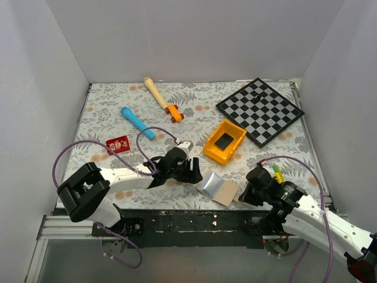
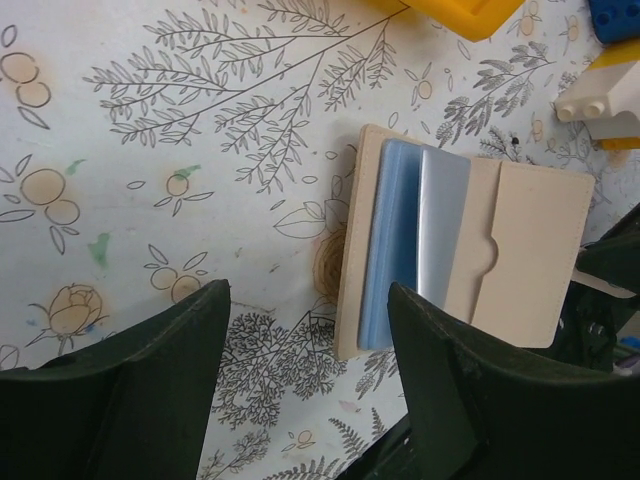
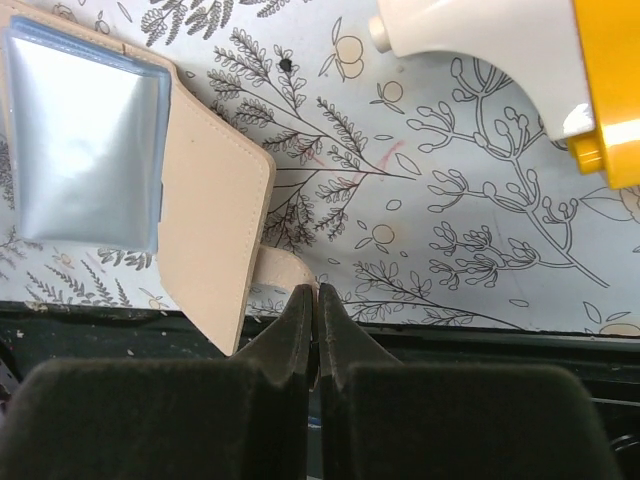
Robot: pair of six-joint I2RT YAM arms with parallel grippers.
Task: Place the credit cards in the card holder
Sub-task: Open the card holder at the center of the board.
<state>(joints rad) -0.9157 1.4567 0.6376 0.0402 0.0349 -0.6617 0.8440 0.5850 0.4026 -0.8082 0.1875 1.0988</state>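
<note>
The card holder (image 1: 219, 190) lies open near the table's front edge, tan with a pale blue-grey pocket (image 2: 400, 250) facing up. My right gripper (image 3: 316, 295) is shut on its small tan tab (image 3: 283, 269), at the wallet's right side in the top view (image 1: 243, 196). My left gripper (image 2: 310, 330) hovers open over the holder's left edge with nothing gripped; in the top view it (image 1: 196, 175) sits just left of the wallet. One red credit card (image 1: 118, 143) with white markings lies flat on the cloth, far to the left of both grippers.
A yellow-orange bin (image 1: 224, 141) with a dark item inside stands just behind the holder. A chessboard (image 1: 260, 111) lies at the back right. A blue cylinder (image 1: 137, 122), a wooden stick (image 1: 155, 92) and an orange toy (image 1: 173, 112) lie at the back left. Toy bricks (image 1: 277, 174) sit by the right arm.
</note>
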